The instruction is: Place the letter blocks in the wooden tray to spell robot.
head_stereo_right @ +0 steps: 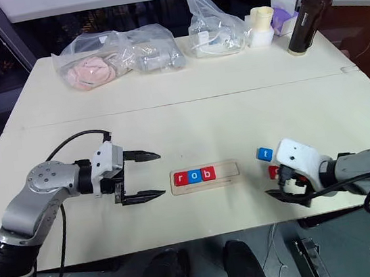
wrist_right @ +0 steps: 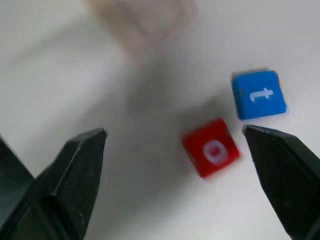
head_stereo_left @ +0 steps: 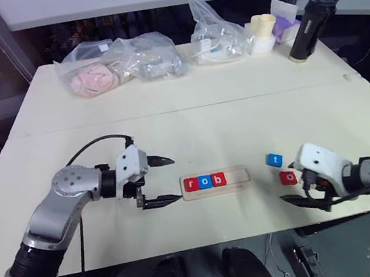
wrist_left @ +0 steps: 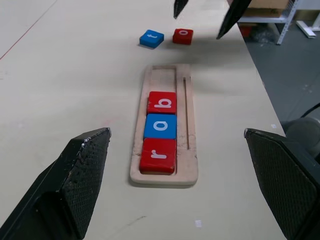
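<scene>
At centre frame, the wooden tray (head_stereo_left: 215,182) holds r, o, b; loose red o block (head_stereo_left: 288,177) and blue t block (head_stereo_left: 274,160) lie right of it; both jaws released, empty

Red r, blue o and red b blocks (head_stereo_left: 205,181) are seated in the wooden tray (head_stereo_left: 238,178); blue t (head_stereo_left: 274,160) and red o (head_stereo_left: 288,177) are left on the table just beside each other.
</scene>
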